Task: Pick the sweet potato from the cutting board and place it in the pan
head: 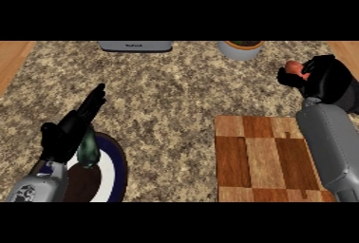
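Sweet potato [294, 67]: reddish-orange, mostly hidden, enclosed by the curled right hand [324, 78] beyond the cutting board [265, 161]. Cutting board: checkered wood, flat on desk. Pan [116, 166]: dark, blue-rimmed, lower left, partly hidden.

We note two forearms entering from the lower edge. The right forearm [329, 147] is a smooth, rounded grey shell with a soft highlight along its upper face and a darker seam near the elbow end. The left forearm [38, 187] is grey too, with a mottled, speckled patch on its casing. Each ends in a black hand: the left hand [70, 130] is slim, with long dark fingers; the right hand [326, 78] looks bulkier, matte black, blocky at the wrist.
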